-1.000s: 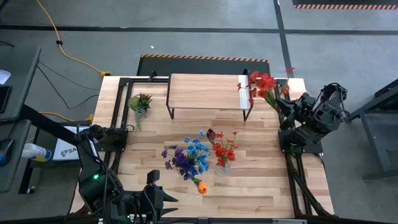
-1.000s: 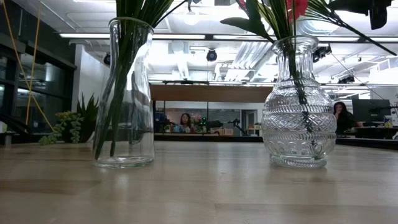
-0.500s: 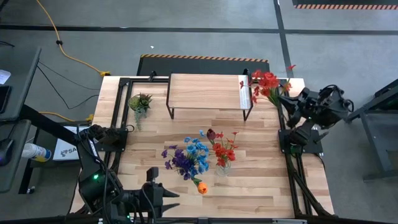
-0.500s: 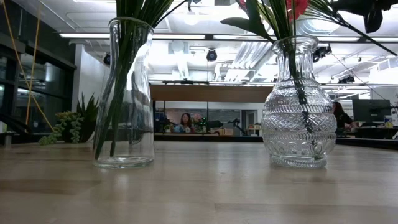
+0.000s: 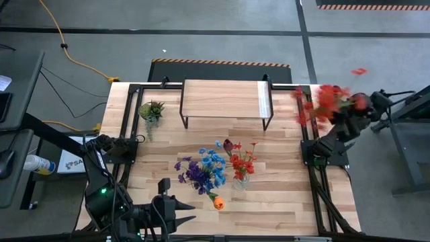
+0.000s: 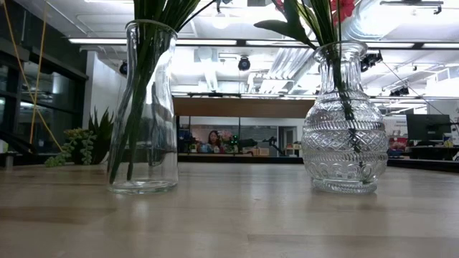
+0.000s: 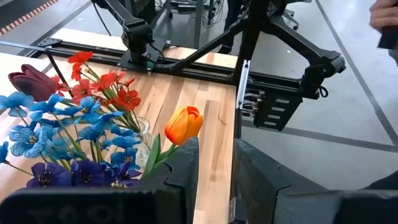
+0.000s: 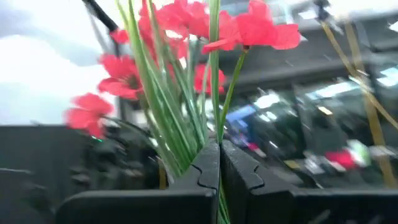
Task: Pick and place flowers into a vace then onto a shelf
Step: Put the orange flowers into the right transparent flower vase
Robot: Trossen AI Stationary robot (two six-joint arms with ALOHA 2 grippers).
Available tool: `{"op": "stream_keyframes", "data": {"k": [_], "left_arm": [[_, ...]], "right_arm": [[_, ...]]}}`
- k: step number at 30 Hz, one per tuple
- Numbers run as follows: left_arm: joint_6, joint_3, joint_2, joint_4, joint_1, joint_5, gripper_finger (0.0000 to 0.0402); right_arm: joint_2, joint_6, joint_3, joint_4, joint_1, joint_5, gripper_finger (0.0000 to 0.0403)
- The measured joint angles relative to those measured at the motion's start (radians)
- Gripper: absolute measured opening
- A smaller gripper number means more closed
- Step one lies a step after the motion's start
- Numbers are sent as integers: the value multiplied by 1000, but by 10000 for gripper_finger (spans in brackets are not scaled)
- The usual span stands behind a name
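Observation:
My right gripper [image 8: 219,155] is shut on a bunch of red flowers [image 5: 326,101], held in the air past the table's right edge. My left gripper [image 7: 216,168] waits part open and raised at the near edge [image 5: 187,210], pointing toward the orange tulip [image 7: 185,124]. A plain glass vase [image 6: 147,107] holds blue and purple flowers [image 5: 201,171] and the tulip. Beside it, a patterned glass vase [image 6: 344,122] holds red flowers and a dark maroon tulip [image 5: 238,161]. Both vases stand on the tabletop. The shelf [image 5: 225,99] stands on black legs at the far edge. My right gripper pinches the bunch's green stems [image 8: 186,124] between its two shut fingers [image 8: 205,168]. Several stems run together through the hold, along the fingers. The red blooms [image 8: 249,31] stand out beyond the fingertips, and the whole bunch is lifted clear of the table.
A small spiky green potted plant [image 5: 151,111] stands left of the shelf. Black frame rails [image 5: 312,181] run along the table's sides. Bare wood lies between the shelf and the vases and to the vases' right. People sit in the room far behind the table.
My right gripper has swung with the red bunch from over the table's far right corner toward the right, out past the table's edge, turning as it went. The flowers have moved with it and stay in the hold.

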Motion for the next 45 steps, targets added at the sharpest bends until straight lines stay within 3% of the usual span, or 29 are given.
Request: {"op": "stream_keyframes", "data": {"k": [6, 14, 19, 29, 36, 45], "left_arm": [[0, 0, 0, 0, 0, 1, 134], [0, 0, 0, 0, 0, 2, 134], [0, 0, 0, 0, 0, 6, 134], [0, 0, 0, 0, 0, 19, 134], [-1, 0, 0, 0, 0, 46, 134], [12, 0, 0, -1, 0, 47, 134]], "right_arm": [[38, -86, -117, 334, -46, -294, 0], [144, -26, -392, 889, -79, -427, 0], [309, 36, -429, 1095, -83, -439, 0], [611, 229, -227, 1032, -82, -331, 0], [661, 301, -190, 992, -68, -319, 0], [737, 302, -197, 1029, 56, -129, 0]]}}
